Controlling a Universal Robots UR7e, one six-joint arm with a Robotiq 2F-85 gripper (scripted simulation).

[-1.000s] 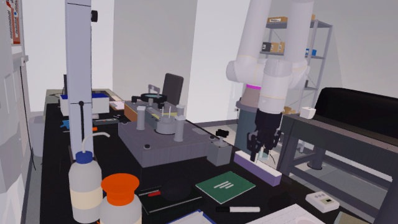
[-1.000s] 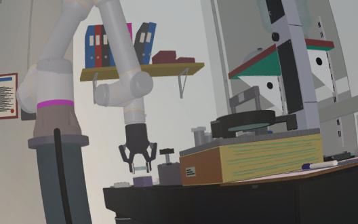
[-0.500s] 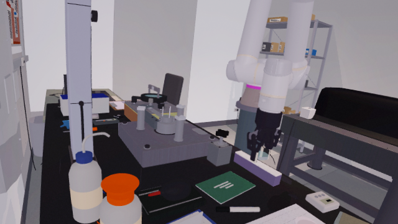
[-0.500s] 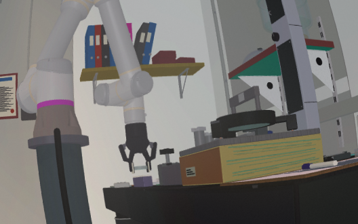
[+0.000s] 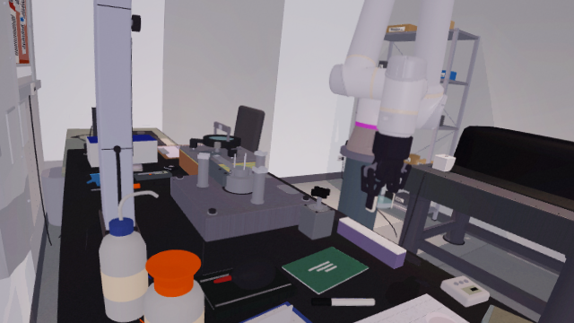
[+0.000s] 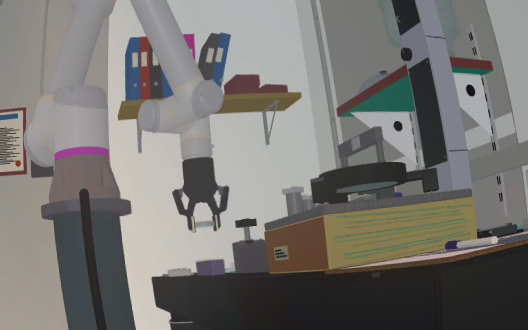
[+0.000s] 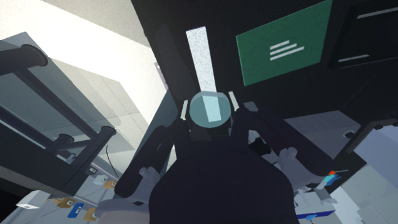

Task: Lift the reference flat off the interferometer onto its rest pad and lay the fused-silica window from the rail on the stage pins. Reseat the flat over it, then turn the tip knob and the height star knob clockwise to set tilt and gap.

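Note:
I hold the fused-silica window (image 7: 209, 109), a small clear round disc (image 5: 384, 201) (image 6: 203, 224), flat between my fingers. My gripper (image 5: 382, 202) (image 6: 203, 225) (image 7: 207, 106) is closed on it and hangs above the purple rail (image 5: 370, 242) (image 7: 201, 59) at the right edge of the bench. The stage (image 5: 240, 179) with its thin upright pins (image 5: 240, 160) sits on the grey interferometer base, left of me. The reference flat (image 5: 218, 139) (image 6: 369, 182), a black ring with a handle, rests on the pad block behind the stage. The black star knob (image 5: 320, 192) (image 6: 245, 223) stands on a grey block between rail and base.
Left of the stage a tall grey column (image 5: 114, 112) rises. A green notebook (image 5: 325, 268) (image 7: 281, 50), a marker (image 5: 343, 302) and two bottles (image 5: 123, 269) occupy the front of the bench. A dark table (image 5: 489, 197) stands to the right of the arm.

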